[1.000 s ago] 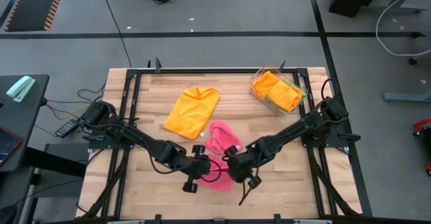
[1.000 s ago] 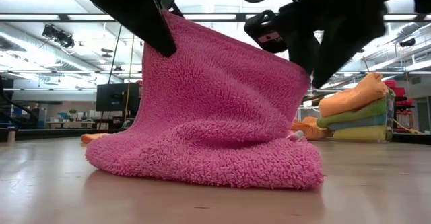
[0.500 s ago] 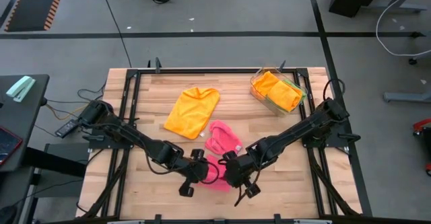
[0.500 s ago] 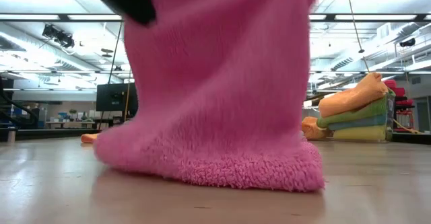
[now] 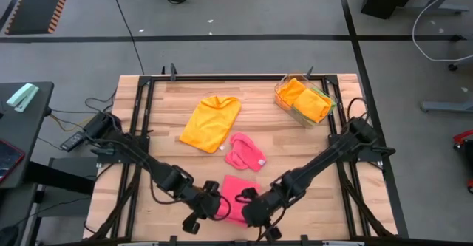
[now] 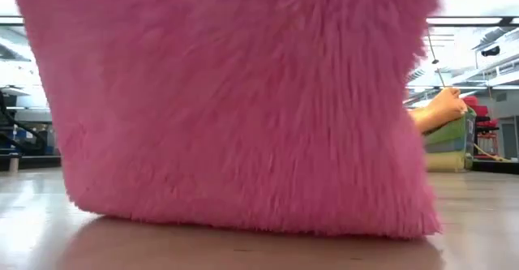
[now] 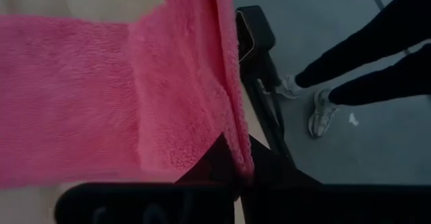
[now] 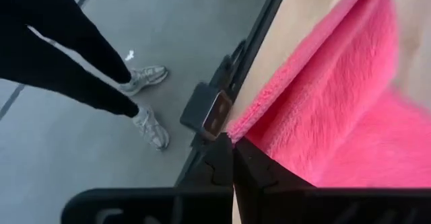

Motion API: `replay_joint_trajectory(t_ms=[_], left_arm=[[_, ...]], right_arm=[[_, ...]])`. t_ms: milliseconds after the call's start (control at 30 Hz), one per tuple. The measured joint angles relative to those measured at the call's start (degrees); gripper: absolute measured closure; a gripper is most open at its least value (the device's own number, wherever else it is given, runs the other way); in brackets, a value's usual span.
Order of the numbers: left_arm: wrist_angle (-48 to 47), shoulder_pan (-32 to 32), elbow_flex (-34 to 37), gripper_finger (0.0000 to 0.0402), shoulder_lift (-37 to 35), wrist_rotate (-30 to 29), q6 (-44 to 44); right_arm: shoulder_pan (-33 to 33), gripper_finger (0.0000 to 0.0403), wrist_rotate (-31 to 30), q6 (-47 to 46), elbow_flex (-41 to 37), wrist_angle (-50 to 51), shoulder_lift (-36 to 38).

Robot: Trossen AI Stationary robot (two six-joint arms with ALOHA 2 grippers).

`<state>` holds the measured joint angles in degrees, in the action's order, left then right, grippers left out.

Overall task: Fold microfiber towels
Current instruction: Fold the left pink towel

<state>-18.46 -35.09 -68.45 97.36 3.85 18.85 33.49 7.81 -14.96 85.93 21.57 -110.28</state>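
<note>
A pink towel (image 5: 235,193) hangs between my two grippers near the table's near edge. It fills the low view (image 6: 235,100), and its lower part (image 6: 243,217) rests on the table. My left gripper (image 5: 209,206) is shut on its left side and my right gripper (image 5: 249,204) on its right side. A second pink towel (image 5: 245,151) lies crumpled at mid table. An orange towel (image 5: 211,123) lies spread out beyond it. My left gripper pinches the pink towel's edge (image 7: 237,158) between its two fingers, at the towel's left end. The cloth runs away from the fingers toward the table, its lower part on the wood. My right gripper pinches the pink towel's corner (image 8: 236,131) between its two fingers, at the towel's right end. The cloth spreads away from the fingers over the table.
A clear tray (image 5: 287,107) at the far right holds folded orange, yellow and green towels (image 5: 307,98). A person's legs and shoes (image 8: 145,109) stand on the floor just past the table's near edge (image 8: 222,103). Bare wood lies left and right of the grippers.
Both grippers have gone toward the table's near edge, keeping hold of the pink towel. The towel has been dragged along with them, away from the second pink towel, and now stands much closer to the low camera.
</note>
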Motion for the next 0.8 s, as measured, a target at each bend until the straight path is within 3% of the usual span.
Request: replay_joint_trajectory(t_ms=[300, 533, 800], left_arm=[[3.9, -2.4, 0.1, 0.0380, 4.2, -3.2, 3.1], [3.2, 2.2, 0.1, 0.0394, 4.3, -4.3, 1.5], [1.8, 7.2, 0.1, 0.0377, 4.3, -4.3, -0.6]], right_arm=[[0.7, 0.0401, -0.6, -3.7, -0.1, 0.8, -2.1], [-1.5, 0.0401, -0.2, -0.5, -0.1, 9.2, -0.9], [-4.6, 0.0402, -0.5, 5.2, -0.1, 17.2, 0.5]])
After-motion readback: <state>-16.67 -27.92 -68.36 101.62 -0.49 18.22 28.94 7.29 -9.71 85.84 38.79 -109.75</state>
